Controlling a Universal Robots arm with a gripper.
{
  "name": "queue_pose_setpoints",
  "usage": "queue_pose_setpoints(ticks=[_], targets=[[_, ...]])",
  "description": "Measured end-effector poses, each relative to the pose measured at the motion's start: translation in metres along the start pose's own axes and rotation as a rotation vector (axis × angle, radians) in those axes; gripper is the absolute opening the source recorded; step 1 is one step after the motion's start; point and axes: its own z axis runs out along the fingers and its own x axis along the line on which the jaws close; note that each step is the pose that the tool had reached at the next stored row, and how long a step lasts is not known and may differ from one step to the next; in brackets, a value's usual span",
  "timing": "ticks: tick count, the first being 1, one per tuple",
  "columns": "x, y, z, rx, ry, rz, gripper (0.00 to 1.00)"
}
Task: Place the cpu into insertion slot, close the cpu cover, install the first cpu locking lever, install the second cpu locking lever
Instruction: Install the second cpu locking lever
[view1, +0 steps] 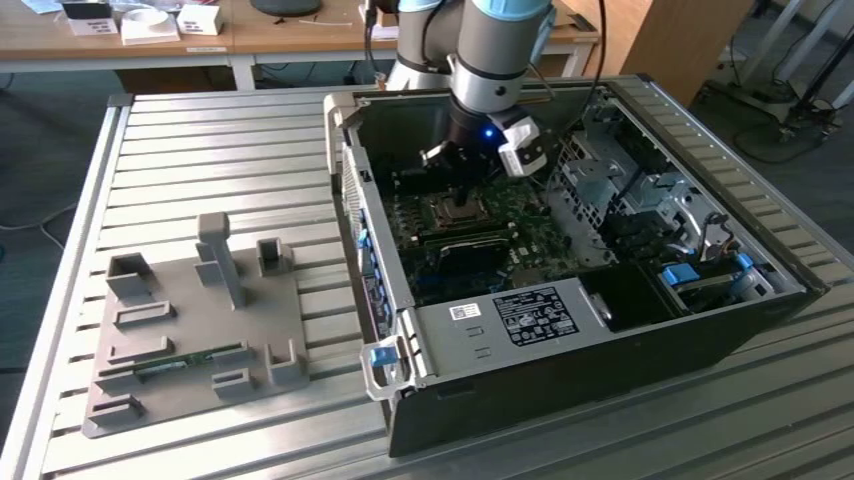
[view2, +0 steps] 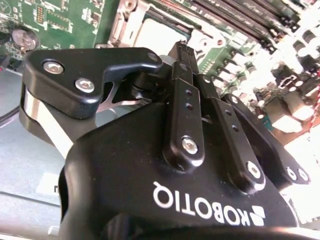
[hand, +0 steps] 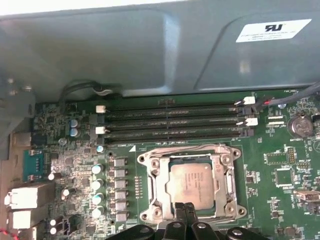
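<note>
Square silvery cpu (hand: 191, 186) — framed, metal-topped.

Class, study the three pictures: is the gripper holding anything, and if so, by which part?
Nothing is held. The gripper has its fingertips pressed together with nothing between them, poised just over the edge of the cpu cover that frames the seated cpu.

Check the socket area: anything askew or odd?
Nothing stands out. The cpu lies flat and square inside the cpu cover, which looks down around it. The tool sits at the socket's edge, fingers together.
</note>
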Motion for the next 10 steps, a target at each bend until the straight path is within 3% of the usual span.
queue_pose_setpoints(ticks=[10], targets=[[-0.0068,0.0037,0.001,-0.001,0.0021,-0.022,0.11]])
